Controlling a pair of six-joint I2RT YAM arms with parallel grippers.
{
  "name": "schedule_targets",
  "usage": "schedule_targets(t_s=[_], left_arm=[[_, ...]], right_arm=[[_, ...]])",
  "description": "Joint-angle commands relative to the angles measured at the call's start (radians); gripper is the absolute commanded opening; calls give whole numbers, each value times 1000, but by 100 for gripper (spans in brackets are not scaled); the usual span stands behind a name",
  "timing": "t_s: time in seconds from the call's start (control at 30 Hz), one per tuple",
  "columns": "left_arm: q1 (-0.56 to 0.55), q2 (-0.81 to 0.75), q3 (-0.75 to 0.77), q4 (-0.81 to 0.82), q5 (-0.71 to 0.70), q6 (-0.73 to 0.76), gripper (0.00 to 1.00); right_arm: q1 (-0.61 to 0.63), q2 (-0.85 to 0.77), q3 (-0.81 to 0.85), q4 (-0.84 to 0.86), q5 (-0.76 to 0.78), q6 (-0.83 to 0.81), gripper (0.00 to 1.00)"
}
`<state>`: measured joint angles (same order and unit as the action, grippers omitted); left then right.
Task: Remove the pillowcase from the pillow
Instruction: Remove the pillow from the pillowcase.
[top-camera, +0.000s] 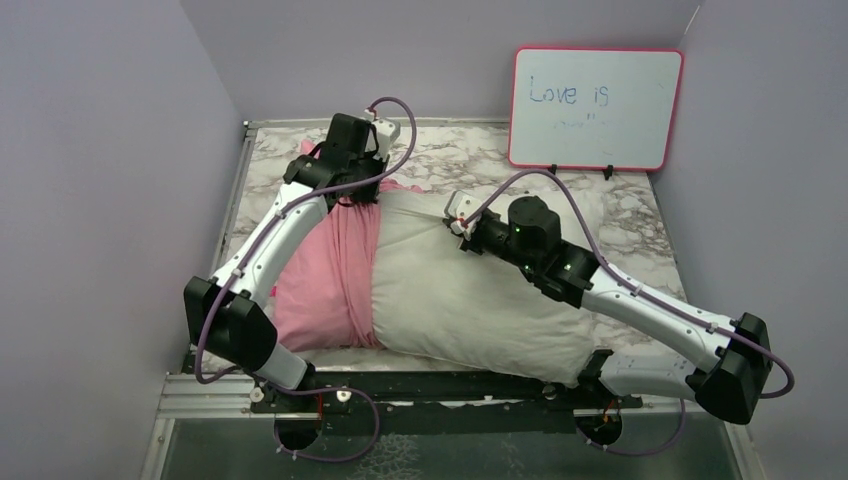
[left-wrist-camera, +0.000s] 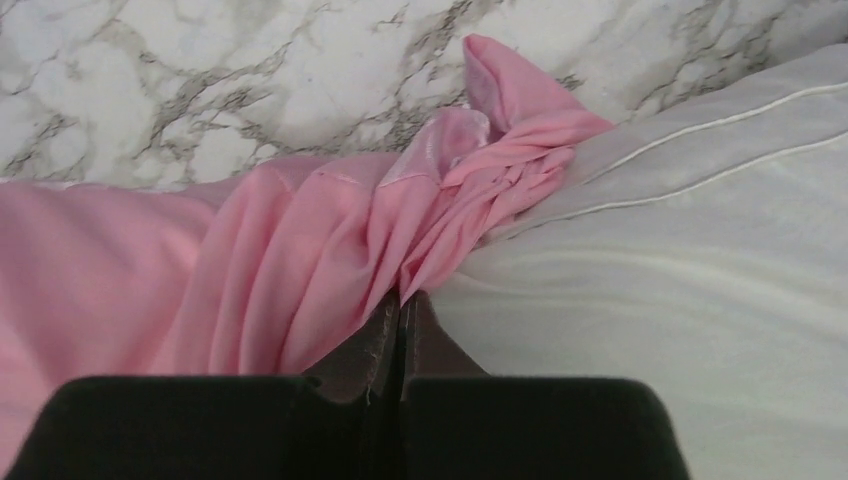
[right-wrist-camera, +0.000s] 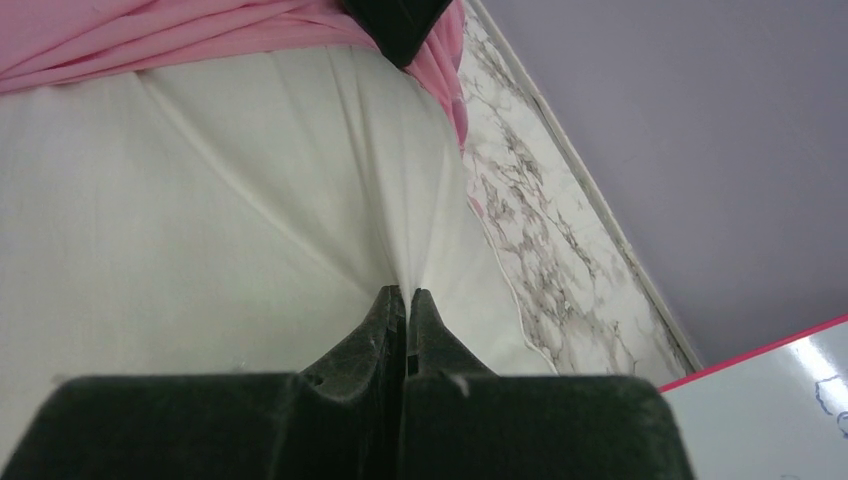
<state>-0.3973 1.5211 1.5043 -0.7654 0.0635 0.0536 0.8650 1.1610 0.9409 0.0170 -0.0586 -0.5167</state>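
Note:
The white pillow (top-camera: 470, 295) lies across the table, and the pink pillowcase (top-camera: 325, 280) covers only its left end, bunched in folds. My left gripper (top-camera: 362, 190) is at the pillow's far left edge, shut on a gathered fold of the pillowcase (left-wrist-camera: 330, 260); its tips (left-wrist-camera: 403, 297) meet where the pink fabric borders the pillow (left-wrist-camera: 680, 280). My right gripper (top-camera: 455, 222) is on the pillow's far top, shut on a pinch of pillow fabric (right-wrist-camera: 250, 220) that puckers into its tips (right-wrist-camera: 408, 292). Pillowcase folds (right-wrist-camera: 150, 35) show at that view's top.
A pink-framed whiteboard (top-camera: 596, 108) stands at the back right on the marble table (top-camera: 630, 225). Purple walls close in on the left, back and right. The left arm's dark body (right-wrist-camera: 398, 22) shows at the right wrist view's top.

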Motion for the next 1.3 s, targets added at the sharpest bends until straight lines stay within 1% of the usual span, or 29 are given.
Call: schedule_targets(t_s=[0.0,0.1,0.17,0.37,0.4,0.43,0.47,0.5,0.53,0.57,0.6,0.63,0.67,0.73,0.8,0.83,0.87,0.93,1.0,1.13,1.27], left_arm=[[84,-43,-40,-54,-310,61,0],[197,-61,-53,-52,-354,69,0],[247,-78,-60,-43,-387,78,0],[284,-86,-52,-28,-449,60,0],[285,-84,-44,-27,-432,62,0],[285,-88,-37,-27,-384,58,0],[285,-97,-26,-26,-318,49,3],[284,-107,-17,-22,-228,37,19],[284,-124,-11,-12,-107,18,40],[284,-140,-8,2,-27,-7,56],[284,-161,-10,22,50,-32,62],[285,-180,-17,41,103,-48,67],[284,-199,-24,53,135,-80,70],[284,-230,-42,57,135,-107,75],[284,-265,-79,57,82,-123,80],[284,-284,-106,57,46,-136,86],[284,-307,-147,57,11,-150,87],[284,-350,-201,59,-19,-179,90],[284,-396,-269,66,-6,-202,90],[284,-451,-355,82,76,-245,91],[284,-511,-440,131,168,-307,91]], right_arm=[[-3,-66,-26,28,148,-8,1],[-3,-76,-34,28,173,-8,1],[-3,-81,-37,25,182,-8,1],[-3,-83,-37,31,196,-2,1],[-3,-81,-35,31,202,-1,1],[-4,-78,-33,32,207,2,1],[-3,-75,-30,33,209,6,1],[-3,-70,-28,34,209,11,1],[-3,-63,-26,34,209,19,1],[-3,-54,-23,32,209,23,1],[-4,-43,-20,29,206,26,1],[-3,-34,-15,22,204,30,1],[-4,-24,-9,13,201,37,1],[-3,-15,-2,5,201,48,1],[-3,-15,-2,11,211,58,1],[-3,-16,-3,20,223,65,1],[-3,-14,-2,28,246,80,1],[-3,4,11,33,314,110,1],[-4,40,42,12,359,128,1],[-7,133,121,-43,369,139,1],[-12,205,200,-1,369,76,1]])
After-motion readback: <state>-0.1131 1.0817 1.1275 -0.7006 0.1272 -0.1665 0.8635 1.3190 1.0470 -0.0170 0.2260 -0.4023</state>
